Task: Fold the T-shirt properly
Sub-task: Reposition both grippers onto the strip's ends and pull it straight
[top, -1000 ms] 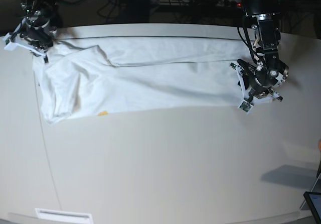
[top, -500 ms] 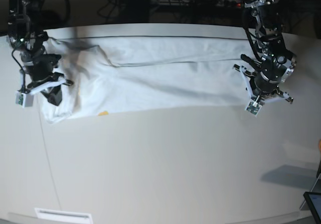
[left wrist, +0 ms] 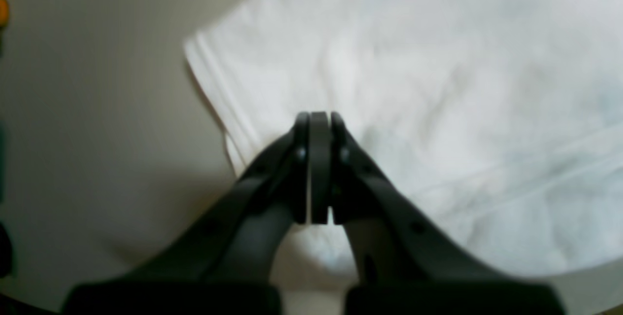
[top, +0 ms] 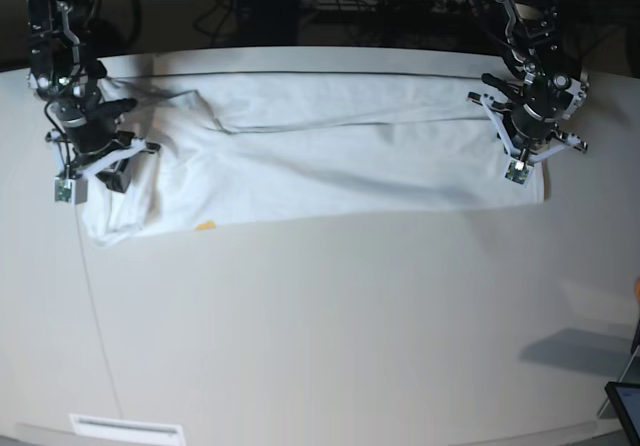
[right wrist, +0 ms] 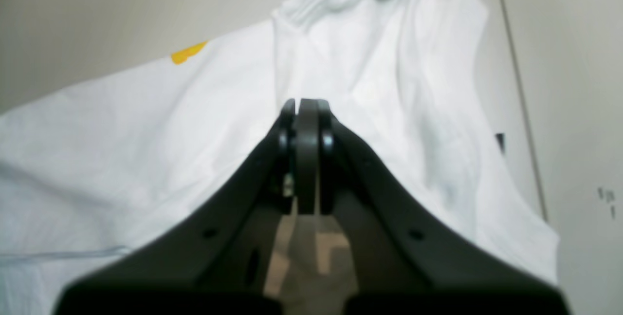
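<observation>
Plain white T-shirt [top: 330,161] (one small yellow-orange fleck at its near edge) on a pale beige table [top: 340,336].

**3 cameras: 1 high overview, 2 close wrist views**

The base view looks steeply down from above the near side of the table [top: 330,336], taking in its whole width, with dark cabling along the top of the frame.

Each wrist camera sits just behind its own fingers and looks forward along them, very near the cloth. The left gripper [left wrist: 315,120] fills the lower centre of its frame; the right gripper [right wrist: 302,108] does likewise.

All 3 views share the T-shirt [top: 330,161]: the left wrist view covers its end at the base frame's right [left wrist: 438,86], the right wrist view its end at the left [right wrist: 370,76].
</observation>
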Controlling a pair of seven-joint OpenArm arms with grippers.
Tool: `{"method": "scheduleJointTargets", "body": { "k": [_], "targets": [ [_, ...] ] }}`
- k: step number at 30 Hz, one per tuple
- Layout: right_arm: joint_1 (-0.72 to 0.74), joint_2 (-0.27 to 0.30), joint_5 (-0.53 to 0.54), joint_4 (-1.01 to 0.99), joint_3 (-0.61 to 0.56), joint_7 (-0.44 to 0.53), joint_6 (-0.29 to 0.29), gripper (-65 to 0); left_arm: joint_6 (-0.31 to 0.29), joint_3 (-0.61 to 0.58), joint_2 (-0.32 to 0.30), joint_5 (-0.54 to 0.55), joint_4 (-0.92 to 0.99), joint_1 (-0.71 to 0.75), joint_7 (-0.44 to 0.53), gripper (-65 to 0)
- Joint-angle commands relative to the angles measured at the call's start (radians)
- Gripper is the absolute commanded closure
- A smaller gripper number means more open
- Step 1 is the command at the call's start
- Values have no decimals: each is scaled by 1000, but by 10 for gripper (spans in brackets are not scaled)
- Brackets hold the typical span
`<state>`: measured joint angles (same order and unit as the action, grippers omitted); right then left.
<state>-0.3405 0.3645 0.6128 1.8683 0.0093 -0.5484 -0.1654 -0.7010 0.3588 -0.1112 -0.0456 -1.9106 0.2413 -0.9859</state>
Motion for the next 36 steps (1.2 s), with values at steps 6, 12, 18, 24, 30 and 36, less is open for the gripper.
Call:
{"method": "scheduleJointTargets", "body": {
  "k": [6, 12, 18, 24, 30, 36],
  "targets": [
    [31, 11, -4, -101, 5, 26, 7, -1, 3, 6, -26, 5, 75, -15, 15, 0],
    [67, 11, -6, -233, 4, 26, 8, -1, 3, 1, -29, -44, 145, -59, 17, 0],
    [117, 11, -12, -329, 4, 26, 8, -1, 3, -7, -28, -112, 245, -156, 17, 0],
    [177, 11, -12, -408, 4, 27, 8, -1, 3, -13, -28, -115, 326, -254, 17, 0],
    [209, 12, -12, -422, 4, 27, 8, -1, 3, -102, -29, -115, 389, -316, 17, 0],
    [212, 14, -12, -422, 8, 27, 8, -1, 3, -154, -28, -115, 392, -351, 14, 0]
  ]
}}
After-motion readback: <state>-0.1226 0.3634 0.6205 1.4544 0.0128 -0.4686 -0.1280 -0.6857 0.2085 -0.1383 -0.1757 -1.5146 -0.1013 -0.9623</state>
